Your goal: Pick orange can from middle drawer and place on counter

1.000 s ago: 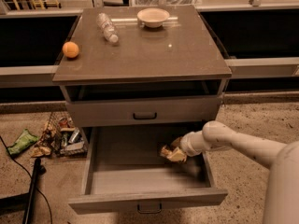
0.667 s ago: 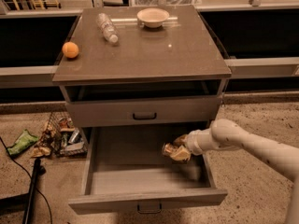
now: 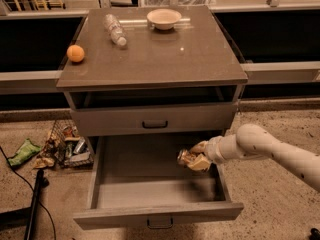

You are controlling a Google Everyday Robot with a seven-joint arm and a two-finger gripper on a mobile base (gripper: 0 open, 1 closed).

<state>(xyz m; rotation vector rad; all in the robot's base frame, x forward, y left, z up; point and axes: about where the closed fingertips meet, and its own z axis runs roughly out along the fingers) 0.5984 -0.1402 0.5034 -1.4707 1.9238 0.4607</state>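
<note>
Your gripper [image 3: 194, 159], lower right of centre, has its jaws clamped on the orange can [image 3: 183, 157] inside the middle drawer [image 3: 150, 212]. Lift straight up and you could clip the upper drawer [image 3: 155, 118], knocking the can loose.

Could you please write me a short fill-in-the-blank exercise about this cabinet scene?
1. The claw holds the orange can inside the ____ middle drawer.
2. On the counter, the clear bottle lies on its ____.
3. The shallower drawer just above the middle one is ____.
4. Near the counter's edge sits a round ____ fruit.
Missing words: open; side; shut; orange.
</note>
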